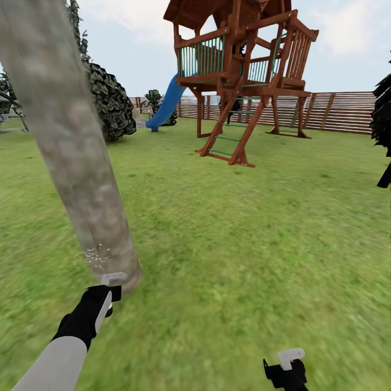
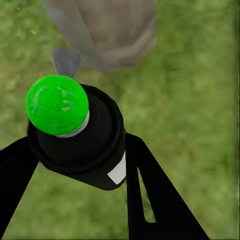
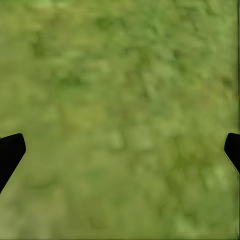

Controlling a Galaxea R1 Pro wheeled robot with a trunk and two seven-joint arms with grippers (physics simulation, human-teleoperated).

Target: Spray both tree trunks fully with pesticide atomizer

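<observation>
The garden (image 1: 244,228) lies wide around me — soft grass floor (image 3: 120,100), slat fence (image 1: 342,111) and wooden play tower (image 1: 239,70) far ahead of my jaws, plenty of room. The tree trunk (image 1: 70,152), thick and rigid, stands just beyond my left jaws (image 1: 107,301), specks of spray on its base. Those jaws are clamped round the pesticide atomizer (image 2: 82,137) at mid-body: a stiff, smooth cylinder, probably light and a little slippery — its cap shows green. My right jaws (image 1: 285,369) hang spread, holding nothing.
</observation>
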